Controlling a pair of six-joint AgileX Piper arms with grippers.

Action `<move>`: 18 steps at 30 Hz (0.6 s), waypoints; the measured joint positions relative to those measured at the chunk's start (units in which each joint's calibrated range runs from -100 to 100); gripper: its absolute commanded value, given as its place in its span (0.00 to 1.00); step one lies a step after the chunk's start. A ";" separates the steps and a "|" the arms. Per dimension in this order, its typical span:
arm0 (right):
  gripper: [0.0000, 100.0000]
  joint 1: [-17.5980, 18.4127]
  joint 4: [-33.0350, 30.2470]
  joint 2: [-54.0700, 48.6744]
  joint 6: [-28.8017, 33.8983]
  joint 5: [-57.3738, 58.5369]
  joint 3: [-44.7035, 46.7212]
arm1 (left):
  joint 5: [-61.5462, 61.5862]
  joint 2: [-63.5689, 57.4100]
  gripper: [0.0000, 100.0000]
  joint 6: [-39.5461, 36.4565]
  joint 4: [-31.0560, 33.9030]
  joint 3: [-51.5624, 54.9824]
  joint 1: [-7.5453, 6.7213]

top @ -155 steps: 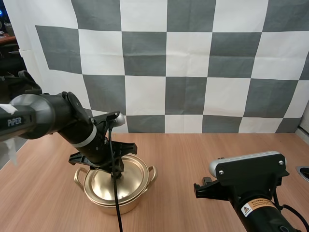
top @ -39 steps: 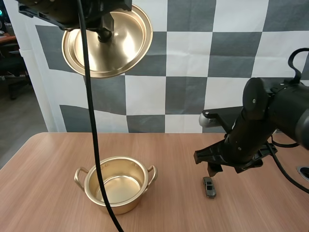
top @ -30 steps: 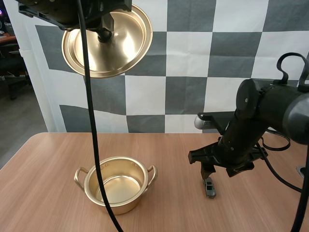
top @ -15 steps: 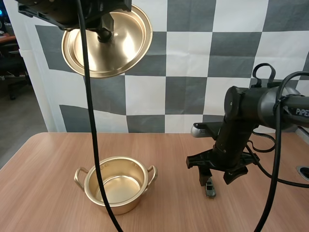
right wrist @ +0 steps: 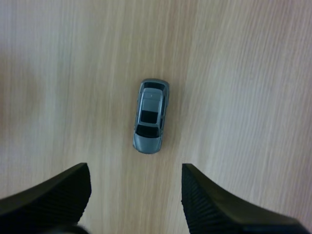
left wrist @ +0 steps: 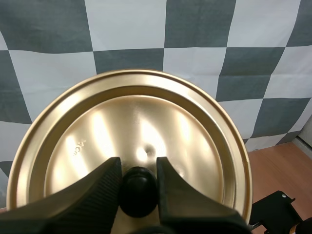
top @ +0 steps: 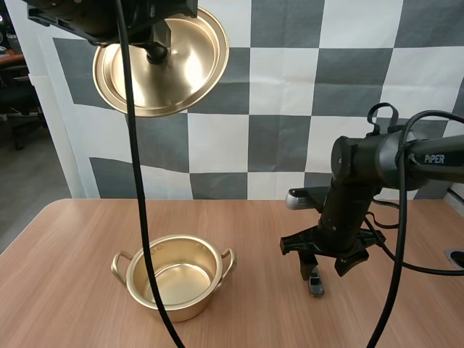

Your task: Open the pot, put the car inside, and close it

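Right of the pot [top: 176,307], the right gripper [right wrist: 135,169] is hovering, fingers [right wrist: 57,194] spread wide, over the car [right wrist: 151,116] lying lengthwise along their gap; above the pot, the left gripper [left wrist: 139,165] is pinching the lid [left wrist: 146,124] by its knob [left wrist: 138,189].

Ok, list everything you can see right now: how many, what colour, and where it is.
pot: one, gold, open and empty, on the table's left part
lid: one, gold, held high above the table, tilted
car: one, grey, on the table to the right of the pot, directly below the open fingers
table: one, brown wood, under everything
left gripper: one, black, raised high, shut on the lid
right gripper: one, black, open, just above the car
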 measured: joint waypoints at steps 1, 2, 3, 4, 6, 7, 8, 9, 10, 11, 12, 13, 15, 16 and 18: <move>0.89 0.00 0.24 0.72 0.00 -0.43 0.00 | 0.00 0.00 0.00 0.00 0.00 0.00 0.00; 0.89 0.00 0.24 1.34 -0.10 -0.60 0.00 | 0.00 0.00 0.00 0.00 0.00 0.00 0.00; 0.89 0.00 0.24 2.17 -0.10 -0.86 0.00 | 0.00 0.00 0.00 0.00 0.00 0.00 0.00; 0.89 0.00 0.24 3.11 -0.10 -1.40 0.00 | 0.00 0.00 0.00 0.00 0.00 0.00 0.00; 0.89 0.00 0.24 4.80 -0.10 -2.15 0.00 | 0.00 0.00 0.00 0.00 0.00 0.00 0.00; 0.89 0.00 0.24 5.71 -0.10 -2.35 0.00 | 0.00 0.00 0.00 0.00 0.00 0.00 0.00; 0.89 0.00 0.02 6.70 -0.10 -3.10 0.00 | 0.00 0.00 0.00 0.00 0.00 0.00 0.00; 0.89 0.00 0.02 7.47 -0.10 -3.44 0.00 | 0.00 0.00 0.00 0.00 0.00 0.00 0.00; 0.89 0.00 0.02 8.42 -0.10 -3.90 0.00 | 0.00 0.00 0.00 0.00 0.00 0.00 0.00; 0.89 0.00 0.02 9.56 -0.10 -4.75 0.00 | 0.00 0.00 0.00 0.00 0.00 0.00 0.00; 0.89 0.00 -0.11 10.28 -0.10 -5.64 0.00 | 0.00 0.00 0.00 0.00 0.00 0.00 0.00; 0.89 0.00 -0.50 11.13 -0.10 -6.10 0.00 | 0.00 0.00 0.00 0.00 0.00 0.00 0.00; 0.89 0.00 -1.41 12.57 -0.10 -7.60 0.00 | 0.00 0.00 0.00 0.00 0.00 0.00 0.00; 0.89 0.00 -1.99 13.12 -0.10 -8.12 0.00 | 0.00 0.00 0.00 0.00 0.00 0.00 0.00; 0.89 0.00 -2.53 13.74 -0.10 -9.55 0.00 | 0.00 0.00 0.00 0.00 0.00 0.00 0.00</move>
